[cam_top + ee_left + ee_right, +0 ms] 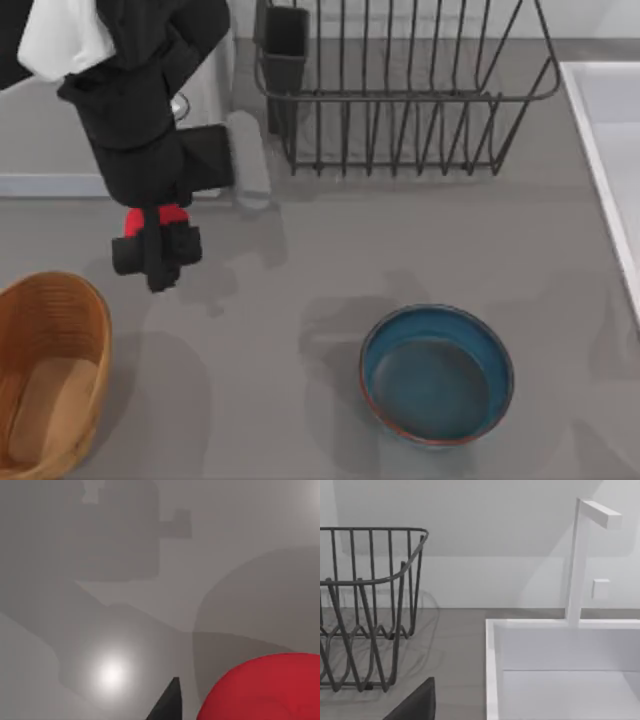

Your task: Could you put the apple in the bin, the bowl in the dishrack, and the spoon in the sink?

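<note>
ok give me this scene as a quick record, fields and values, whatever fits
left pincer: above the table's left side, closed around the apple
apple: red, held in the left pincer, off the table by its look in the left wrist view
bin: wicker, at the table's left edge, nothing seen in it
bowl: teal, upright on the table right of centre, looks empty
dishrack: black wire, at the back, no dishes in it
sink: white, at the right edge
right arm: a dark part of it shows in the right wrist view, facing dishrack and sink

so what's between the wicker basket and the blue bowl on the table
Bare grey tabletop in the top view: nothing lies between the tan woven wicker basket and the dark teal-blue glazed bowl, just shadows.
</note>
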`<state>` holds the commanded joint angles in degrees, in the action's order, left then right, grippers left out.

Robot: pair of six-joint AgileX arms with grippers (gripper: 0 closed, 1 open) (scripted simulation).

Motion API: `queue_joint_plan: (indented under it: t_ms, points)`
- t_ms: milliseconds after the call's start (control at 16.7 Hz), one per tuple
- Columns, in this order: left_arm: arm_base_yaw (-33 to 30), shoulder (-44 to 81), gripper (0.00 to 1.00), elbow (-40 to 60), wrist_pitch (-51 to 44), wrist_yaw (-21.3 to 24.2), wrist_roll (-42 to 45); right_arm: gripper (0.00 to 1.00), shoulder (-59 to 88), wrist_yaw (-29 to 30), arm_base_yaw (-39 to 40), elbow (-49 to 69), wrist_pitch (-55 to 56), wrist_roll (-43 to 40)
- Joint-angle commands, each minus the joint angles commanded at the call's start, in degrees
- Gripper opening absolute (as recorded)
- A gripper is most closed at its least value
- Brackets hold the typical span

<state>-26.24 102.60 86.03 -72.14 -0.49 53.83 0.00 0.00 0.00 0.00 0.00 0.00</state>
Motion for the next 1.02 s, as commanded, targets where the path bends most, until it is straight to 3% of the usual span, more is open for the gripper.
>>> queue_joint_plan:
  t_ms: [660, 1020]
  points:
    - [8.7, -13.8, 0.0, -9.7, -4.6, -0.7, 68.4, 1.0, 0.0, 0.0, 0.0, 0.0, 0.0, 0.0]
    - [12.8, -19.6, 0.0, -14.3, -6.7, -1.0, 98.5, 1.0, 0.0, 0.0, 0.0, 0.0, 0.0, 0.0]
